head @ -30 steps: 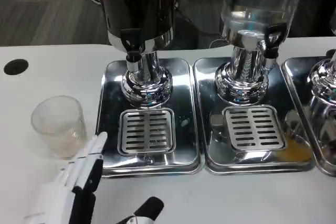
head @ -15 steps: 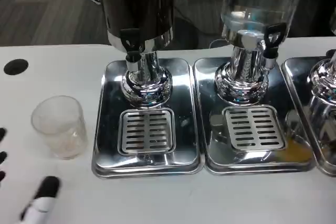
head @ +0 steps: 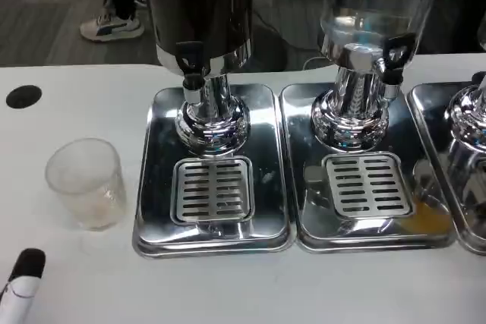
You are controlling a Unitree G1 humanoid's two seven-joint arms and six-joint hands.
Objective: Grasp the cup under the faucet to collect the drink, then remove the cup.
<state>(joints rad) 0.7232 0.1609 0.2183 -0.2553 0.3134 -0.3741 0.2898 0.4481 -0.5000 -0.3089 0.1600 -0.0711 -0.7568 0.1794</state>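
Nearest me, at the bottom left corner, I see 1 black-tipped finger of my left hand [head: 21, 282]; I cannot tell whether that hand is spread or curled, and it holds nothing. Beyond it the cup [head: 85, 184] stands upright on the white table [head: 342, 286], just left of the drip tray [head: 213, 172], not under the dark dispenser's faucet [head: 192, 66]. I judge nothing is done: grasping, filling and removing all remain. The cup is clear plastic, apparently empty.

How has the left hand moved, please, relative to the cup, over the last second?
Yes: the left hand has drawn back leftward, away from the cup.
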